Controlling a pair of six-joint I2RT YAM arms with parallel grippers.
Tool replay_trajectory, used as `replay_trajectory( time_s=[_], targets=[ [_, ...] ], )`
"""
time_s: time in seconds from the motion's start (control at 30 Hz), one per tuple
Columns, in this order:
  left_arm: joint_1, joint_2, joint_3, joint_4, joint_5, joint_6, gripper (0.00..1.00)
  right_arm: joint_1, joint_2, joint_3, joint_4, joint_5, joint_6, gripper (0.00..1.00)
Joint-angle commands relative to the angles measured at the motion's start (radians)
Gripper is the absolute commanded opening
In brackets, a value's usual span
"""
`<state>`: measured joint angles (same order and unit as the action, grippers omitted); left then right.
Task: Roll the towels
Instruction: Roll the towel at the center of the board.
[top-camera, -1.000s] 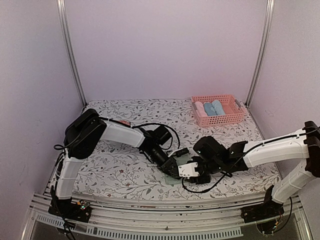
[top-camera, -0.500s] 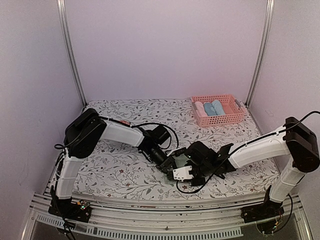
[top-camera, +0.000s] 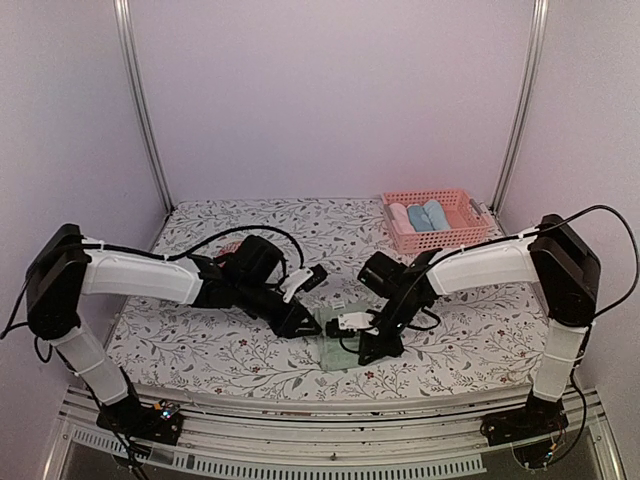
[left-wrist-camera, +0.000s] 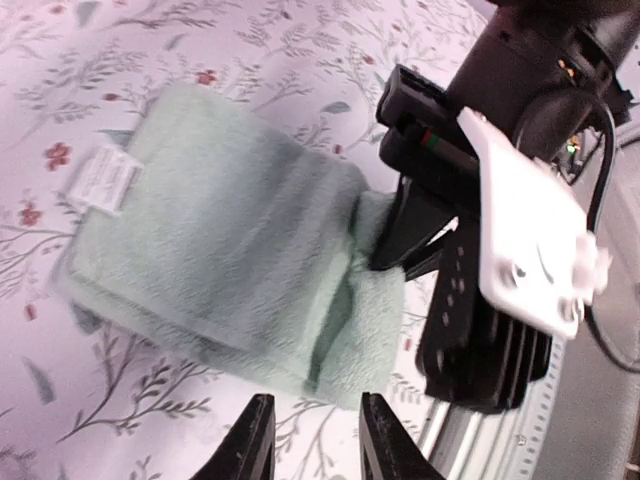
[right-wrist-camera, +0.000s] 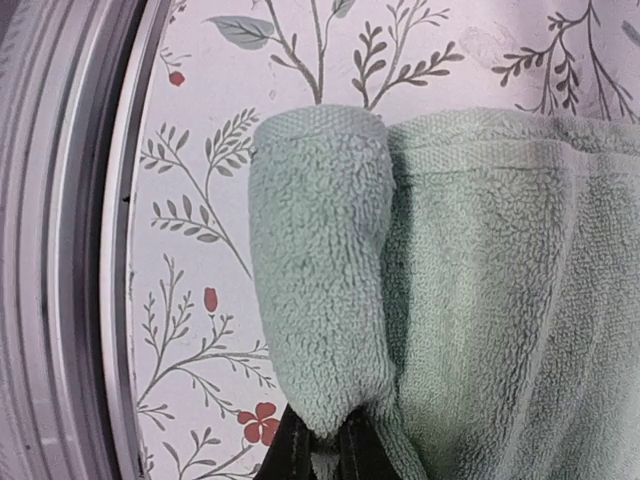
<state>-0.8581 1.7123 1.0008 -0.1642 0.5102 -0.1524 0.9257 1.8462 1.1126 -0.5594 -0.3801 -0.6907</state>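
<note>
Right gripper (right-wrist-camera: 320, 452): fingertips squeezed nearly together, pinching the bottom of a curled-over end of a pale green towel (right-wrist-camera: 480, 300). That curl is one loose turn, standing up from the rest of the towel, which lies flat beside it.

Left gripper (left-wrist-camera: 315, 445): fingertips apart w/ nothing between them, hovering just beside the towel's edge and not touching it.

The towel lies folded in layers on the floral table (right-wrist-camera: 200, 230), near the front centre and close to the metal rail (right-wrist-camera: 60, 250). Both arms reach in from opposite sides.

Risks, as a judgement:
- The pinch catches only a small bit of cloth, so the curl could slip out and flop open.
- Nothing pins the flat part, so the whole towel may slide instead of rolling.
- It sits close to the front edge and could be dragged onto the rail.
- The grippers are near each other and could bump.

Views:
- The left wrist cam shows a white label (left-wrist-camera: 100, 180) on the far edge, and the stacked layers.
- The right wrist cam alone shows the grip on the curl up close.
- Only the top cam shows a pink basket (top-camera: 478, 238) at back right, well apart, w/ rolled towels (top-camera: 418, 217) already inside.
</note>
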Motion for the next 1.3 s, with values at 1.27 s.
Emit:
replay_trajectory(
  time_s=[1.27],
  targets=[
    [-0.43,0.272,0.08,0.069,-0.777,0.54,0.13,-0.223,0.436,0.426,-0.663,-0.459,-0.017,0.22]
  ],
)
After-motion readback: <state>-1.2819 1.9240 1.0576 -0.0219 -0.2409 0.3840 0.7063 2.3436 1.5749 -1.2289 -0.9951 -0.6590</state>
